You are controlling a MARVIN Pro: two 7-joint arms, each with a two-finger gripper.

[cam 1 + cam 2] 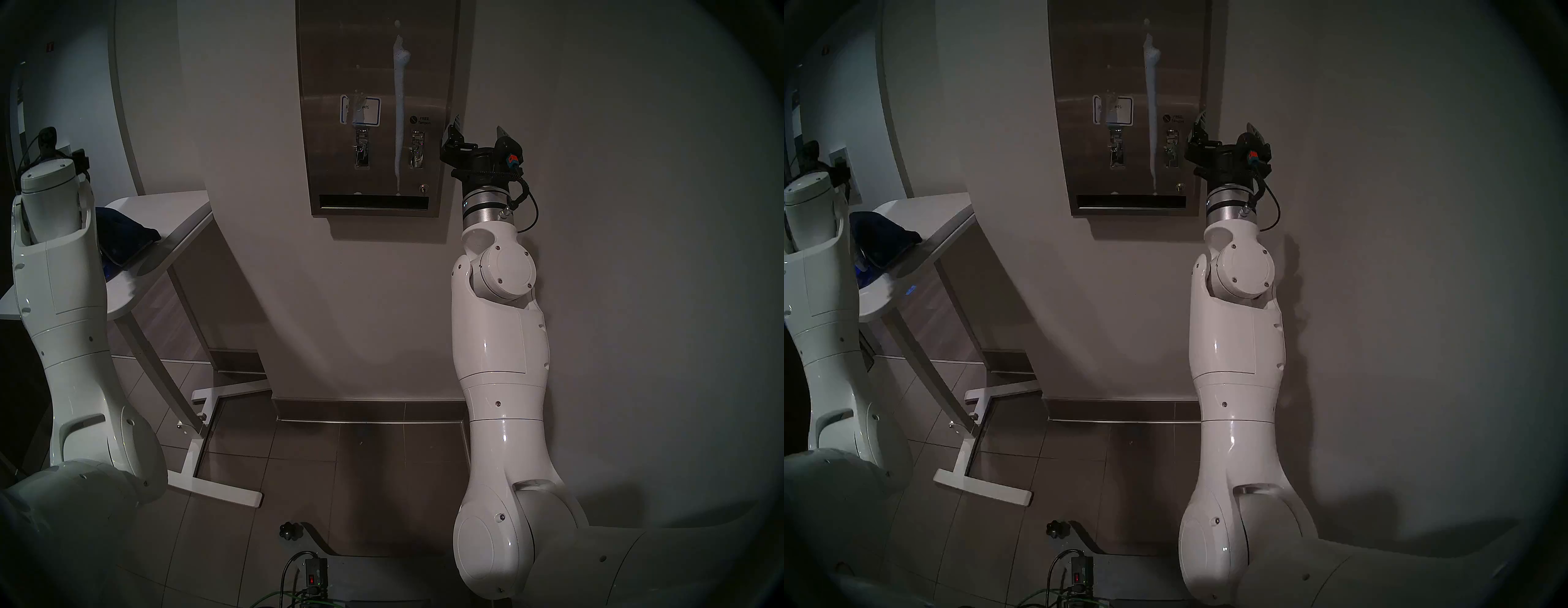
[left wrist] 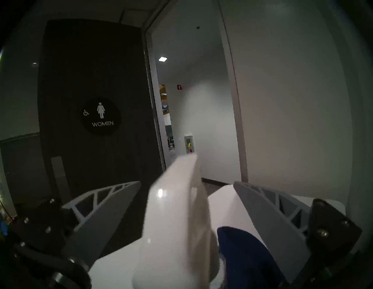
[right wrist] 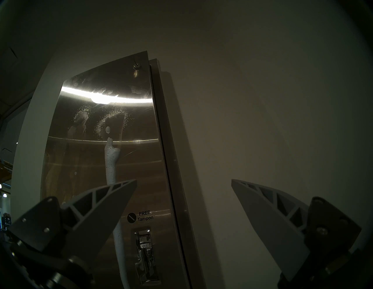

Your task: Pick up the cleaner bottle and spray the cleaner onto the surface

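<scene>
Now: the spray bottle's (image 2: 175, 222) white trigger head stands upright between your left gripper's (image 2: 187, 182) fingers. They are spread wide and touch neither side, so nothing is gripped. The bottle appears to sit on the white table (image 2: 222, 201), just beside the dark blue cloth (image 2: 242, 252); its label is out of view.

White foamy cleaner (image 1: 399, 110) streaks down the stainless dispenser panel (image 1: 377, 63) between the two levers, so spraying looks done and the bottle parked.

Right gripper (image 3: 184, 180): spread wide, empty, beside the panel's right edge, clear of the foam.

Legible: "FREE Tampon" sticker (image 3: 144, 215); "WOMEN" door sign (image 2: 102, 117).
</scene>
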